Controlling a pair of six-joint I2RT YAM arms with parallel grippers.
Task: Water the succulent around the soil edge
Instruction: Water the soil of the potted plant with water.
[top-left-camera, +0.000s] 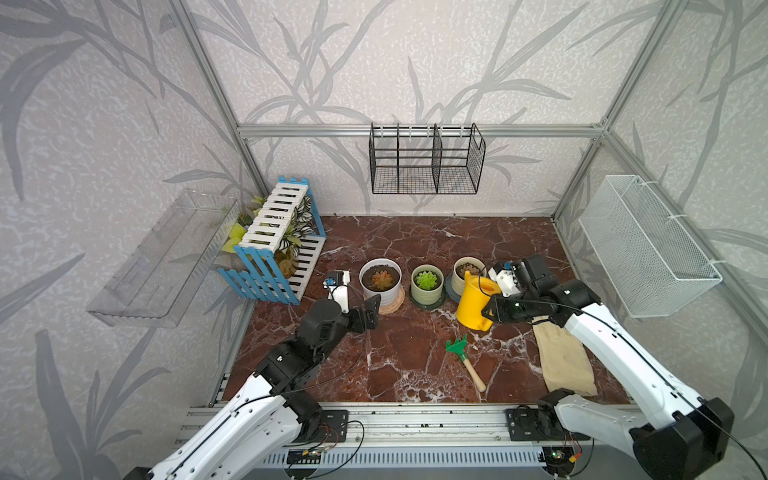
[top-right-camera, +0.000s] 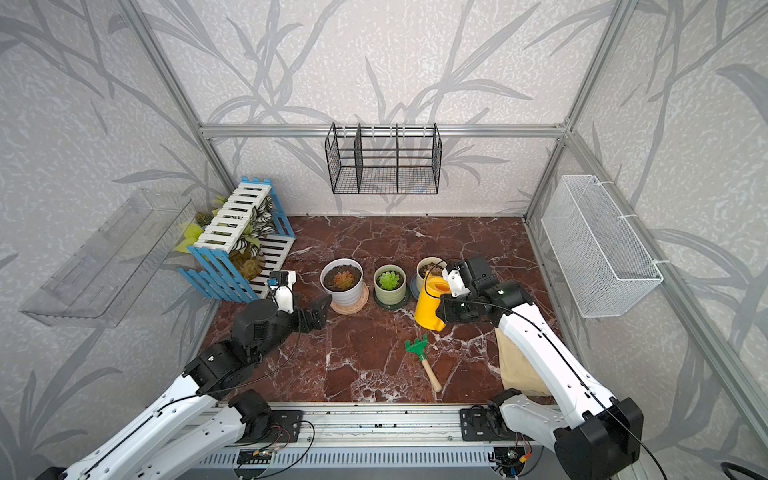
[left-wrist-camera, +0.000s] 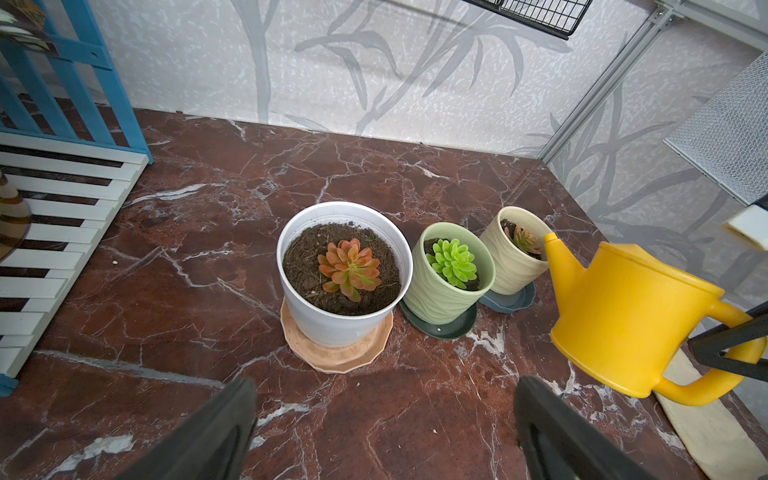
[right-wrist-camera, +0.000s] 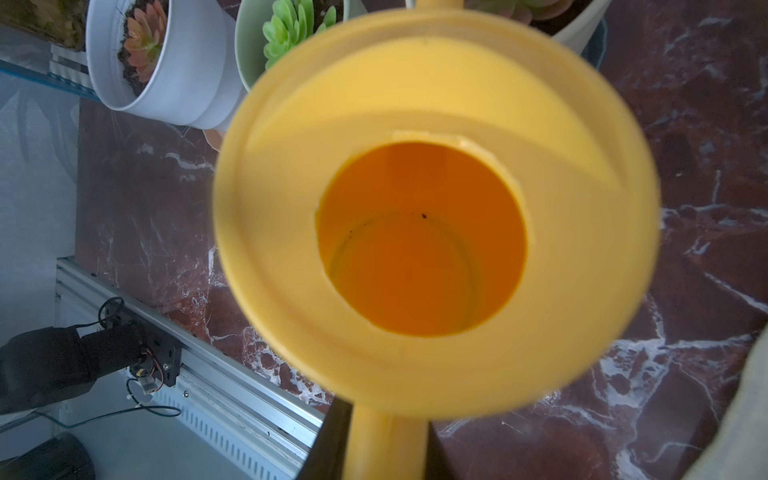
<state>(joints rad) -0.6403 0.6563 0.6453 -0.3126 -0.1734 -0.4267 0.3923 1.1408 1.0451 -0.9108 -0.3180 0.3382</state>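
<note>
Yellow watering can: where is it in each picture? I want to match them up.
In a top view: the watering can is right of centre, by the cream pot.
In a top view: same spot, right of centre.
Left wrist view: large, its spout beside the cream pot.
Right wrist view: fills most of the picture, looking into its mouth.
Shared landmark: the green pot.

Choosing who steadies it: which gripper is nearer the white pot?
Left. The left gripper hangs open just in front of the white pot; the right gripper, shut on the watering can handle, sits to the right of the green pot.
</note>
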